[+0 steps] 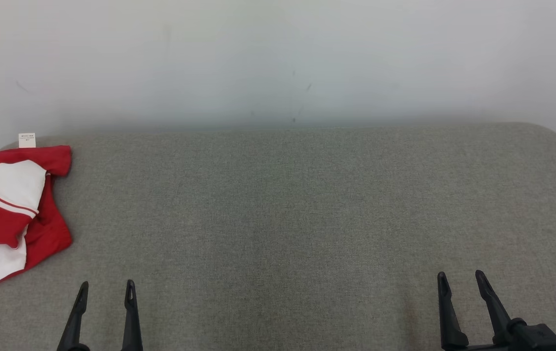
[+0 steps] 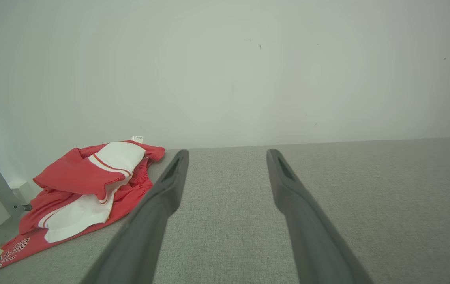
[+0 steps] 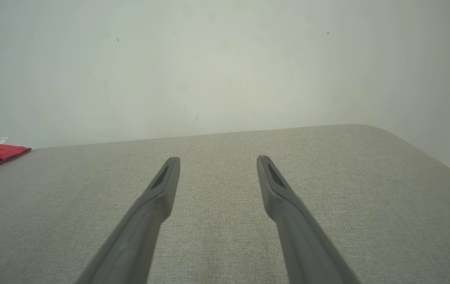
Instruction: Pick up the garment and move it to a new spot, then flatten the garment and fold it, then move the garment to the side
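Left pincer point(image 1: 106, 284) gapes — garment point(image 1: 9, 214) lies near, off its left

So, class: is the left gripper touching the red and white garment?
Apart. The head view shows the open left gripper beside the garment, with a strip of bare grey cushion between its fingertips and the cloth's edge.

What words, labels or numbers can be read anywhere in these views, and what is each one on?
White tag at the far edge of the red and white garment: a few printed lines, too small to read.
White lettering on the garment's red cloth, low in the left wrist view: letters and perhaps digits, skewed, creased and cut by the picture's edge; not readable with confidence.
No other writing found.
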`<state>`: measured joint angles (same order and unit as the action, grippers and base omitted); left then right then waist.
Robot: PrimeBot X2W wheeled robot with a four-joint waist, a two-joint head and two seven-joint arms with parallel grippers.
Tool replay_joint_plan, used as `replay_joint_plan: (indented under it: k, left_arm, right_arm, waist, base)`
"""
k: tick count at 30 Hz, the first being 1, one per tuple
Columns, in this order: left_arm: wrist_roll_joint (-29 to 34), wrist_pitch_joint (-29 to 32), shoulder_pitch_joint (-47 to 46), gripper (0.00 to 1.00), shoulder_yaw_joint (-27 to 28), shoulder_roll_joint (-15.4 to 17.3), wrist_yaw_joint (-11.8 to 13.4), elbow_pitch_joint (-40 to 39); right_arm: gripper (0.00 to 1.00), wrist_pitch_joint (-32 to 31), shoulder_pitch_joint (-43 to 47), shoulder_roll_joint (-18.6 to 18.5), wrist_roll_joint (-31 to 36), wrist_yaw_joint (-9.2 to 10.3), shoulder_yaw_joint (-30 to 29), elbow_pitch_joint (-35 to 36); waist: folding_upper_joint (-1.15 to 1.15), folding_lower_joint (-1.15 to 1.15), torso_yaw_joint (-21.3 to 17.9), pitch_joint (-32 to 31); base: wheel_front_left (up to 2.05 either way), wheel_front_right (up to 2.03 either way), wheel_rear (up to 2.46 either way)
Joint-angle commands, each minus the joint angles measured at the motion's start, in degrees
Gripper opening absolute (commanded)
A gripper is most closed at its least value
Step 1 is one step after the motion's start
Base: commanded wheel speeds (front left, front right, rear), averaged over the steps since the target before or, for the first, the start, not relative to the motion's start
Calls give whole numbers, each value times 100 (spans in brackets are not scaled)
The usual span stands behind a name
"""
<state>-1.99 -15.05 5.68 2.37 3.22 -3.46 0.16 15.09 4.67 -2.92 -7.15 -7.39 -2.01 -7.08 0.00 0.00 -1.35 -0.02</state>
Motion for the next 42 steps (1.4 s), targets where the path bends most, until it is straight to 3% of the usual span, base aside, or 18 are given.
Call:
replay_joint_plan:
  k: [1,22,42]
  left_arm:
    - [27,-21,3,100,29,-17,14,-3]
    - [26,-21,77,100,27,-35,10,-36]
    - [-3,-21,141,100,212,-37,1,33]
  right_arm:
    - [100,6,-13,10,-43,-19,-6,-13]
    - [100,6,60,9,-100,-19,92,-24]
    - [100,5,200,7,-183,-19,133,-48]
  waist:
    - [0,0,0,-1]
    - [0,0,225,-12]
    - [0,0,1546,-88]
  base:
    - [0,0,0]
    - [0,0,0]
    - [0,0,0]
